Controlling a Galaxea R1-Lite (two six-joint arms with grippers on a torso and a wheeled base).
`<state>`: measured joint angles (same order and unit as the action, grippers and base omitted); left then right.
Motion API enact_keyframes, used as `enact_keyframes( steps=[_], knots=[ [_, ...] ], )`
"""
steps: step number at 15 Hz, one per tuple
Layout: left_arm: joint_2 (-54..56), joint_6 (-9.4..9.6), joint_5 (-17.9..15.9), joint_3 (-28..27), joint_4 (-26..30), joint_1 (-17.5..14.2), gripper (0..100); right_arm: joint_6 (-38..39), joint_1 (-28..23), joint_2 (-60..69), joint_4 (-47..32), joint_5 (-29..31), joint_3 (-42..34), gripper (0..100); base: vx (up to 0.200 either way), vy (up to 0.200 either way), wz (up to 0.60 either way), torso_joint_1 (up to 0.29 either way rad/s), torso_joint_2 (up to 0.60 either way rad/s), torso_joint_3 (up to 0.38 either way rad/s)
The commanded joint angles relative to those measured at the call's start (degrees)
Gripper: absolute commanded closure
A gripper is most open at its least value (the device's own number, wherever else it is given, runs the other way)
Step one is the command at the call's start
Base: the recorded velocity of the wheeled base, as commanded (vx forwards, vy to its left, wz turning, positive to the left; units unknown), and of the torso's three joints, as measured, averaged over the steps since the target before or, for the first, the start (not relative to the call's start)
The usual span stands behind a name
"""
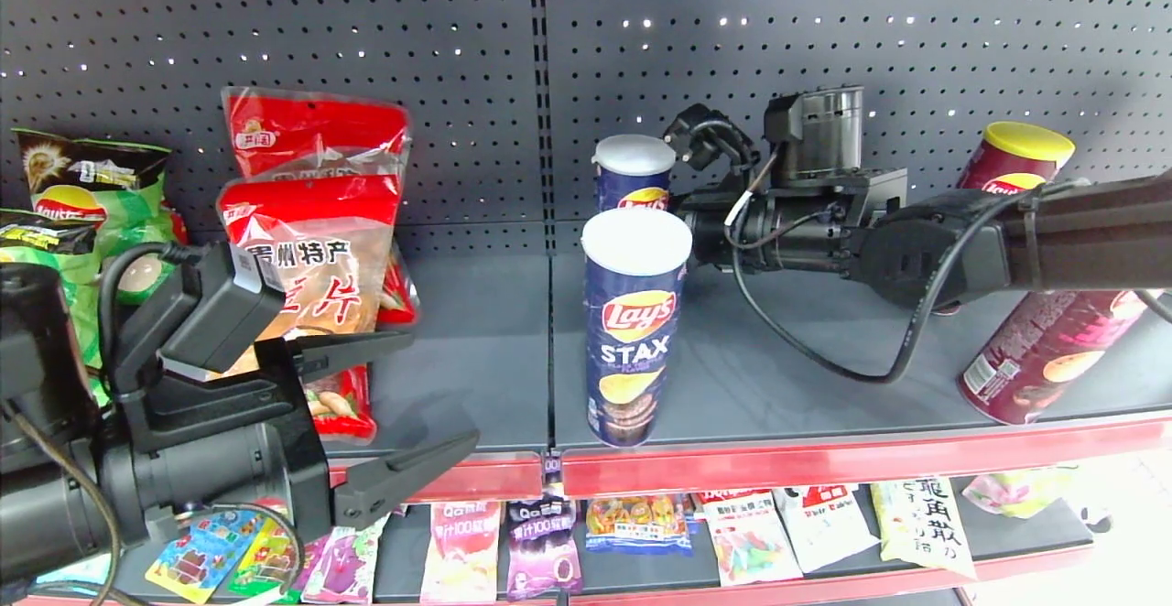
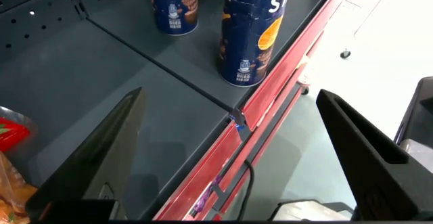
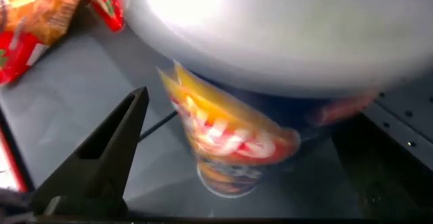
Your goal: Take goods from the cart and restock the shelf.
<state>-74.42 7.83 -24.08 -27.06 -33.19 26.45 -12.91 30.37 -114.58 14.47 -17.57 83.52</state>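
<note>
Shelf (image 1: 476,350) is part stocked: green chip bags (image 1: 92,203), red pouches (image 1: 316,231), maroon cans (image 1: 1044,350) and front blue can (image 1: 634,340) standing at the lip, bare deck between, so I'd judge more to load. Right gripper (image 3: 237,116) straddles the upright rear blue can (image 1: 632,171), fingers spread, not clamped. Left gripper (image 1: 444,391) hangs wide open, empty, at the front edge.

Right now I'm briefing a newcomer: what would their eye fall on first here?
A front blue can stands at the edge of the shelf, with a rear blue can behind it inside the open right pincer. To the right a maroon can leans tilted; the open left pincer hangs before the red snack bags.
</note>
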Motion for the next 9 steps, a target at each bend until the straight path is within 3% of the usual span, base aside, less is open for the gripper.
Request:
enact_keyframes(
  steps=[1, 7, 9],
  knots=[
    [-0.37, 0.0, -0.01, 0.08, -0.03, 0.0, 0, -0.01, 0.04, 4.19, 0.03, 0.08, -3.98, 0, 0.0, 0.0, 0.0, 0.0, 0.0, 0.0],
    [-1.51, 0.0, 1.49, 0.08, 0.06, -0.09, 0, 0.87, -1.36, 15.18, 0.3, 4.73, -18.57, 0, 0.0, 0.0, 0.0, 0.0, 0.0, 0.0],
    [-2.22, 0.08, 1.75, -0.18, -0.2, 0.09, 0, 1.04, -2.33, 16.23, 0.38, 5.17, -19.53, 0, 0.0, 0.0, 0.0, 0.0, 0.0, 0.0]
  ],
)
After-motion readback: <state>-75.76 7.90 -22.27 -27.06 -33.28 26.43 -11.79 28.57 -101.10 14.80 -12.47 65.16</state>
